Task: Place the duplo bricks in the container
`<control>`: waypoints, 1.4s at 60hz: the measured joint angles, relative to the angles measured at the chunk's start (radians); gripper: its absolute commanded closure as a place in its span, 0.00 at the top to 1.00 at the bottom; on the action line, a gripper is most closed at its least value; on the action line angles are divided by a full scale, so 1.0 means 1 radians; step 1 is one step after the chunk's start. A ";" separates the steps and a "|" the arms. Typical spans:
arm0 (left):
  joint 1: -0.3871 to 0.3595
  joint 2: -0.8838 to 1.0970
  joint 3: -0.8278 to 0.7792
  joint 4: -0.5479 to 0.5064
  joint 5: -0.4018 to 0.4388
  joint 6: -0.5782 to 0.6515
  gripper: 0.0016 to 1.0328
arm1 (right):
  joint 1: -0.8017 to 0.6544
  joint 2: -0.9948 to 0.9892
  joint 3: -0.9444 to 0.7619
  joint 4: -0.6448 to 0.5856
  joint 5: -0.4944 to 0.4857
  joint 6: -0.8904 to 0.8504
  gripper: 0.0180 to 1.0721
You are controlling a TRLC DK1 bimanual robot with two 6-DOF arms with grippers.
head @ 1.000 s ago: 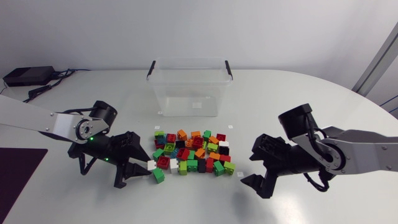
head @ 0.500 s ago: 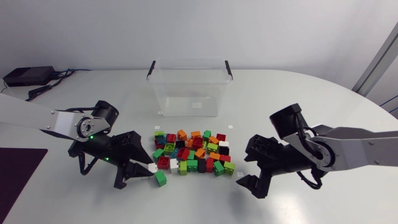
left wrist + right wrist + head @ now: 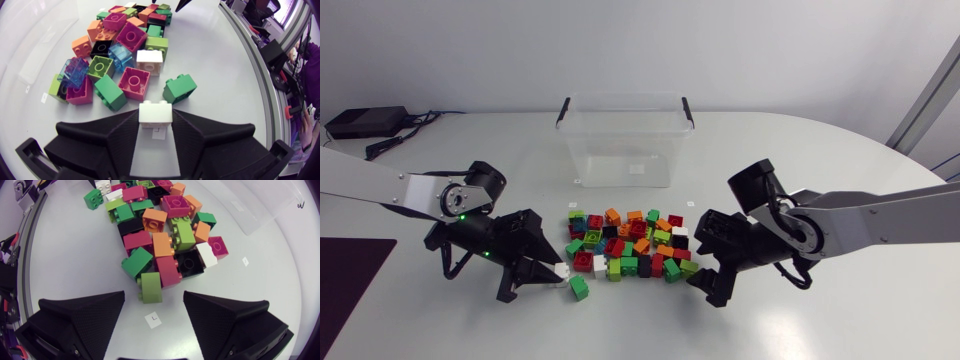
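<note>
Between the fingertips of the left tool a white brick is pinched from both sides, its long axis lying across the fingers. Just ahead of it a dark green brick lies on the table, and past that the heap of duplo bricks. Across the heap, the right tool hangs low and wide open, touching nothing. A light green brick lies just ahead of its gap, long axis pointing away from it. Beyond the heap, farther from both tools, stands the clear container, open-topped. The left arm, reaching in low, looks ready to lift and carry.
</note>
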 measured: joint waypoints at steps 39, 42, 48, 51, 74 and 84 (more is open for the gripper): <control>0.009 -0.296 0.008 -0.097 0.000 -0.062 0.35 | 0.013 0.005 0.003 -0.001 0.022 0.014 0.18; 0.005 -0.307 0.025 -0.097 0.000 -0.083 0.35 | 0.013 -0.014 0.003 -0.018 0.022 0.014 0.18; -0.006 -0.316 0.064 -0.097 0.001 -0.128 0.35 | 0.013 -0.060 0.003 -0.044 0.022 0.015 0.18; -0.012 -0.316 0.088 -0.096 0.006 -0.151 0.35 | 0.013 -0.087 0.003 -0.056 0.022 0.015 0.18; -0.048 -0.224 0.238 0.197 0.015 -0.465 0.36 | 0.003 -0.197 0.070 -0.137 0.018 0.055 0.18; -0.042 -0.112 0.354 0.294 -0.027 -0.603 0.36 | -0.015 -0.203 0.138 -0.138 0.003 0.083 0.18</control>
